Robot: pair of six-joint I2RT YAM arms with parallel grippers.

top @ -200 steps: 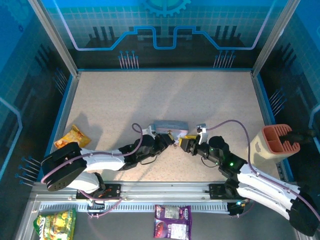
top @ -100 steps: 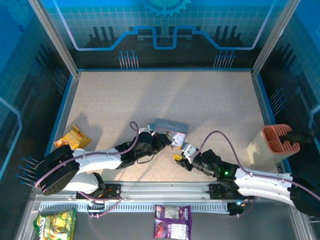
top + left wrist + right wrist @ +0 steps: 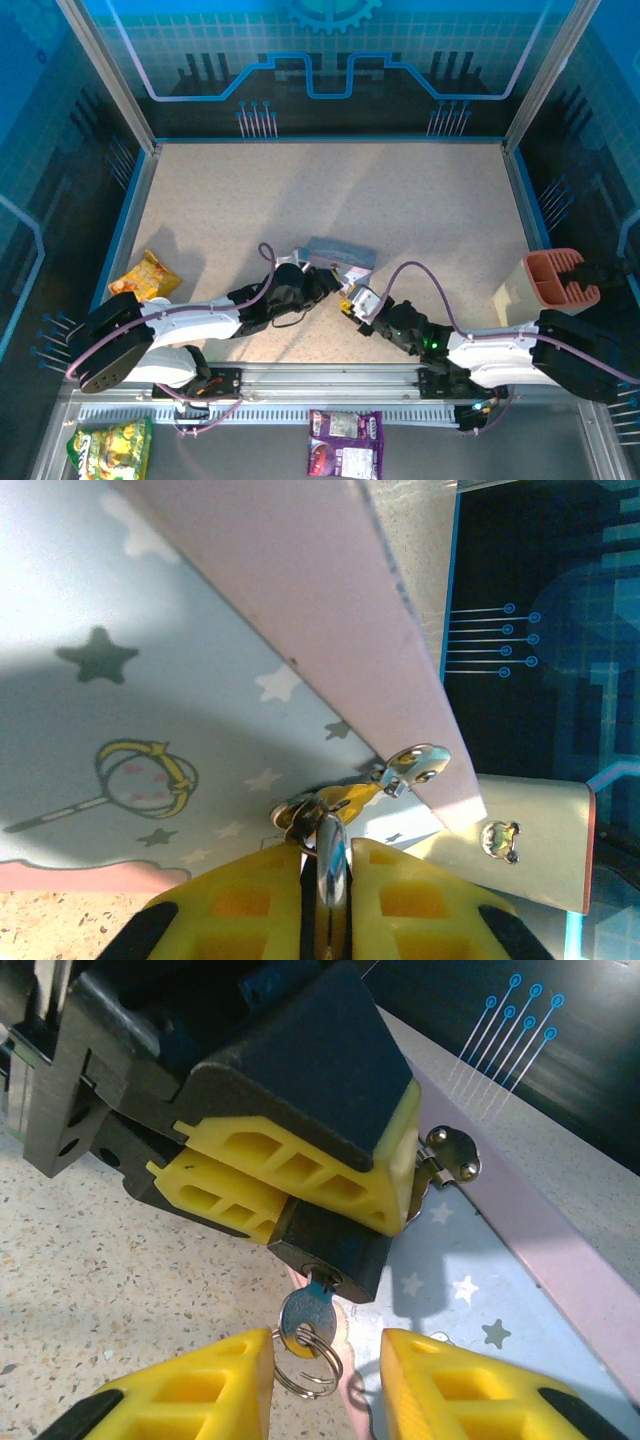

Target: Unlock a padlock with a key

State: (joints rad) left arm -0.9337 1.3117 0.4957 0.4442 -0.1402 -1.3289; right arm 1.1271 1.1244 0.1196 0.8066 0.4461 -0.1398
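My left tool (image 3: 325, 880) is pinched on the padlock (image 3: 335, 1250), holding its dark body off the table (image 3: 90, 1260) just beside the corner of the star-printed tin (image 3: 480, 1290). In the left wrist view the silvery shackle (image 3: 330, 845) runs up between the yellow fingers toward the tin's hasp (image 3: 415, 765).

The key (image 3: 305, 1312) sits in the keyhole on the padlock's lower face. Its small head hangs out toward my right tool (image 3: 325, 1385), with a wire ring (image 3: 312, 1365) dangling from it. My right tool is partly open and grips nothing.

What matters is the line-up. The key's long axis points from the padlock almost straight down the gap between my right fingers, and the head lies just ahead of the fingertips, slightly nearer the left-hand pad in that view. My right tool is the nearer one and faces it squarely.

The head's flat face seems turned toward the camera, so I judge that closing now would catch its edges, not its faces. A short advance and perhaps a wrist roll should come before the pinch and twist.
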